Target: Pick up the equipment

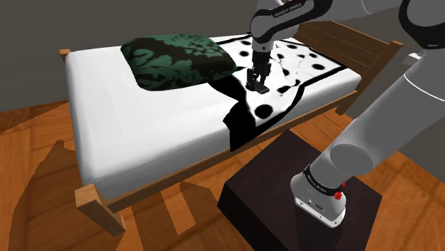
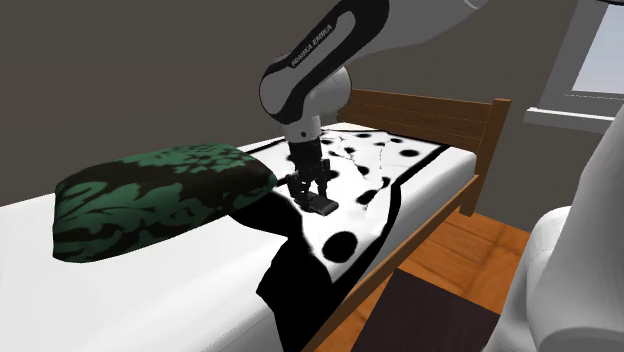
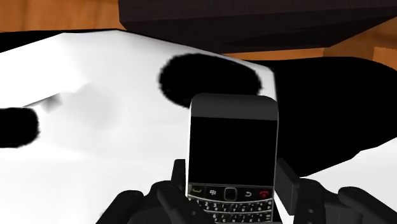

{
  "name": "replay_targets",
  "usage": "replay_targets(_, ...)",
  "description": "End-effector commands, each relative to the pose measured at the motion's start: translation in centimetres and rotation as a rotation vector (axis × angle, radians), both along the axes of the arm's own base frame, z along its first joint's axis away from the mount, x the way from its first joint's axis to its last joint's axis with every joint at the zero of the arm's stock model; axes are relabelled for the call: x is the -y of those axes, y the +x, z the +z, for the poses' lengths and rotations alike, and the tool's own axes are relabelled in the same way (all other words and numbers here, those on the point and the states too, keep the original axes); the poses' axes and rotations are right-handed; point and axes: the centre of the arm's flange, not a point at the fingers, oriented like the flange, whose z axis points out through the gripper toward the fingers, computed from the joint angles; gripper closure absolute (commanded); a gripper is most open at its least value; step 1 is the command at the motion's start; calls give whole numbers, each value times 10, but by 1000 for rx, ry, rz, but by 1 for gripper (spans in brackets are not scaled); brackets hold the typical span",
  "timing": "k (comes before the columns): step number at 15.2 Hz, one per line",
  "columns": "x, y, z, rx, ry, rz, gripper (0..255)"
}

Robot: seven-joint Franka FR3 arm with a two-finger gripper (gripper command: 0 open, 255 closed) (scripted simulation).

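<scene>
Gripper [image 3: 232, 183] clamped on the phone [image 3: 233, 137] above the bed's spotted blanket [image 3: 95, 133]; grasp looks made, steady lift likely next

Bedroom in a home, wooden-framed bed [image 1: 93, 204] with white mattress, green patterned pillow [image 1: 177, 63], black-and-white spotted blanket [image 1: 314, 68], wood floor [image 1: 36, 150], window [image 2: 602, 60] at the second exterior view's right
</scene>
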Motion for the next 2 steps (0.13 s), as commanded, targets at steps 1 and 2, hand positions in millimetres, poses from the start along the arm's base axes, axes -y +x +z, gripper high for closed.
replay_targets(1,0,0,6,0,0,0,255)
replay_targets(2,0,0,6,0,0,0,255)
